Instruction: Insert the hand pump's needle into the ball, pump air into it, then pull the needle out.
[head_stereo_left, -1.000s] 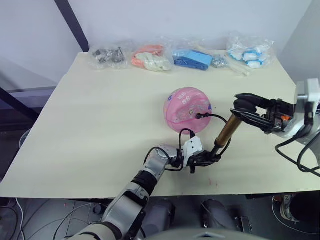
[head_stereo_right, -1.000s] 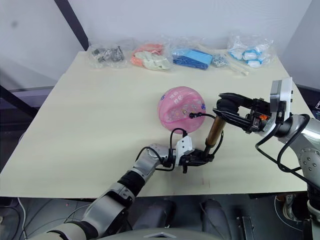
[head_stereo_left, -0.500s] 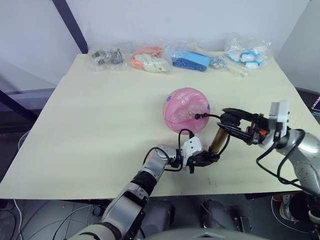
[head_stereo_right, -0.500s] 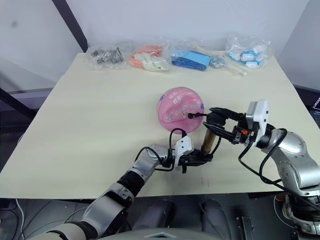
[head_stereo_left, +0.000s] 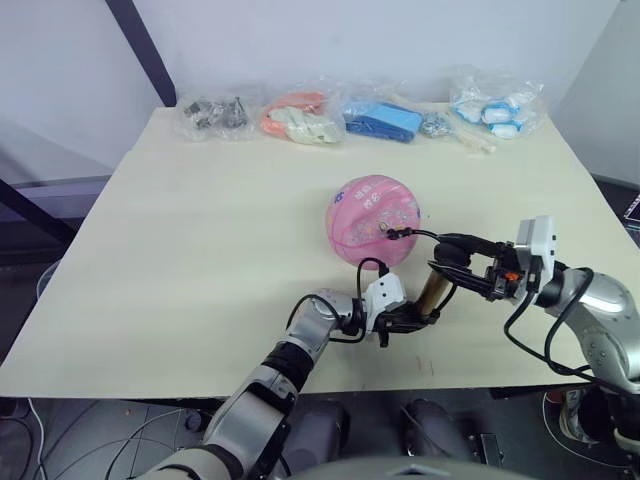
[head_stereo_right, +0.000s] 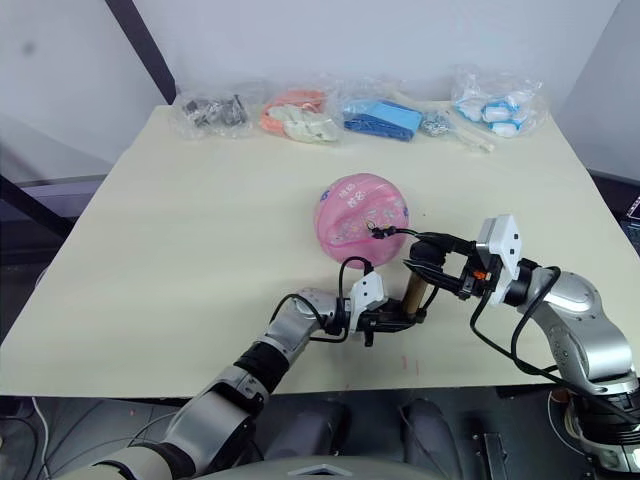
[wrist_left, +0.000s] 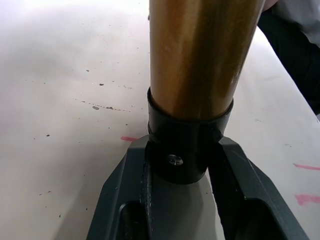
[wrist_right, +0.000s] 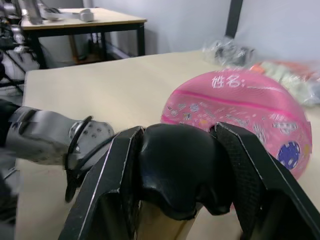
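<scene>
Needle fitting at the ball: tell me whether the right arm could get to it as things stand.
Probably not yet. The right gripper is shut on the hand pump handle, so it would have to let go first. Otherwise the needle in the ball lies close, with nothing between.

A pale cream rectangular table (head_stereo_left: 200, 230) carries four clear plastic bags along its far edge. Their contents are dark metal parts (head_stereo_left: 215, 110), orange-and-white pieces (head_stereo_left: 298, 117), blue pieces (head_stereo_left: 382, 118) and light blue-and-white pieces (head_stereo_left: 495, 108).
</scene>
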